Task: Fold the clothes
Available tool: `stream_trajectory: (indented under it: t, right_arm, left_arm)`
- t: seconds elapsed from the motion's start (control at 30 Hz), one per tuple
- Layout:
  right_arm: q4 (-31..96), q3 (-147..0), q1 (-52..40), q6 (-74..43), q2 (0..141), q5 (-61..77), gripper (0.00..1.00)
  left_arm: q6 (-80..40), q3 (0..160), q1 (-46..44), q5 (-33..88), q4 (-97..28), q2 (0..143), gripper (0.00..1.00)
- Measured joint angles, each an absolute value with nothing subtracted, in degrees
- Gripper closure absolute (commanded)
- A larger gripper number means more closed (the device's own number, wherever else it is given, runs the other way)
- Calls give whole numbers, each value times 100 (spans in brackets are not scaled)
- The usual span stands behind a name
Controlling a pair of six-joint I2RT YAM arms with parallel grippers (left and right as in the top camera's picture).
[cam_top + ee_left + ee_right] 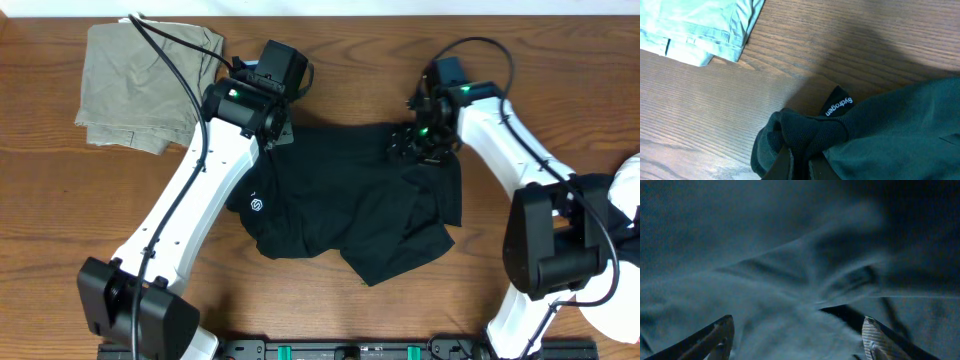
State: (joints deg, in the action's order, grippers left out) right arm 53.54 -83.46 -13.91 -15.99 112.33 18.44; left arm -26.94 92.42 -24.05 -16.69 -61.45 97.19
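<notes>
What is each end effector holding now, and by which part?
The left end effector pinches the black garment at a bunched edge beside its label; the right end effector is open, holding nothing.

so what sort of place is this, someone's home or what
Probably a robotics lab or test bench, not a home: a left arm and right arm with trailing cables stand at a wooden table, working on a black shirt.
</notes>
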Motion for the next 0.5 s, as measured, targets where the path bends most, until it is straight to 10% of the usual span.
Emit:
stream_trajectory:
  t: [0.5]
  right_arm:
    - [5107,-7843,-1632,-1605,11231,1345,31]
  left_arm:
    - [-2692,9233,-2405,-1671,-6143,9751,94]
